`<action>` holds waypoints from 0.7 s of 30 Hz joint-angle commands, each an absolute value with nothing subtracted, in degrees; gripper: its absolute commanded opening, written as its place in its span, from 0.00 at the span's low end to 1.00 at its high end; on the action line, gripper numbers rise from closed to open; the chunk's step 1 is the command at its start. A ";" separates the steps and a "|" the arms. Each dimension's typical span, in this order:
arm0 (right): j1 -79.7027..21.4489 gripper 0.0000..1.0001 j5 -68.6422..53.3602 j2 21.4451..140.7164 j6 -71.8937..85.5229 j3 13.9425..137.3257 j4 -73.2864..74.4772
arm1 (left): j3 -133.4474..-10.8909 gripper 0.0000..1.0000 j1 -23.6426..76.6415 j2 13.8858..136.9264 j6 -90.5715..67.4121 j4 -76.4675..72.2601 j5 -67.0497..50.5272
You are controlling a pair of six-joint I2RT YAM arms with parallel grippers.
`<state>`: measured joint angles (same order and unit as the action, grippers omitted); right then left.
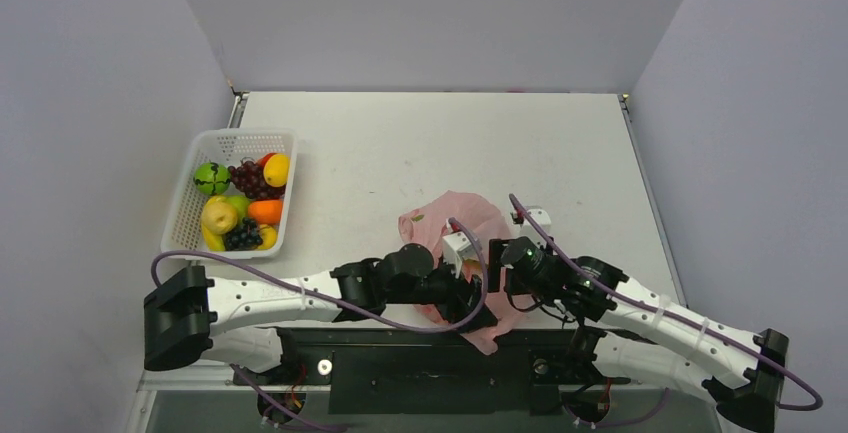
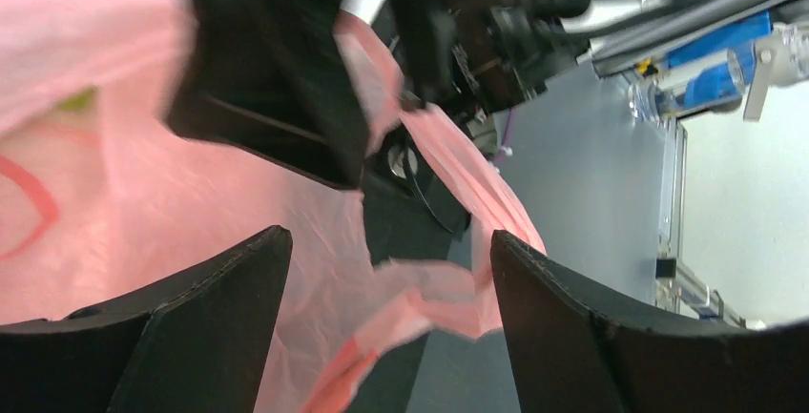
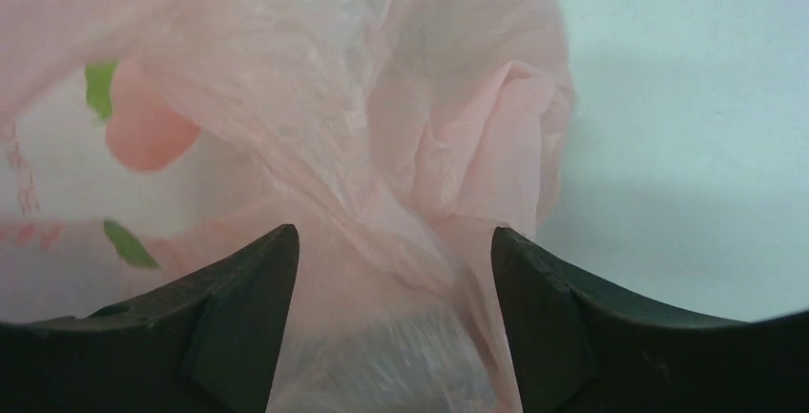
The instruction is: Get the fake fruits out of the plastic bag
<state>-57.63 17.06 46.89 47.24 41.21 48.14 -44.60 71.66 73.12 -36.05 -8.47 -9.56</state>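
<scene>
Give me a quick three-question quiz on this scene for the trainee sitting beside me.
1. True or false: the white mesh plastic basket holds glossy plastic fruits.
2. The thin pink plastic bag lies: A inside the basket; B right by the left tool and the right tool; C beyond the basket.
3. Fill in: both tools' jaws stand ___.
Key: 1 true; 2 B; 3 open.

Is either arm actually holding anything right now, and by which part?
Nothing looks held. The left end effector and the right end effector both stand open, with loose film of the plastic bag between their fingers, unpinched.
</scene>
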 commanded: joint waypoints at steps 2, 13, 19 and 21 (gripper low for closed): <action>-54.53 0.72 25.94 53.06 47.53 46.43 46.82 | -41.15 0.74 76.22 75.13 -39.66 -17.60 -7.65; -45.94 0.77 21.38 58.45 35.56 48.51 43.01 | -34.68 0.71 81.17 78.78 -45.64 -19.01 1.98; -46.12 0.70 18.44 57.99 35.98 44.44 39.49 | -35.62 0.74 80.48 72.76 -43.16 -15.61 6.52; -46.14 0.57 17.58 57.42 36.20 43.55 38.29 | -36.44 0.77 79.28 70.32 -42.85 -13.53 9.93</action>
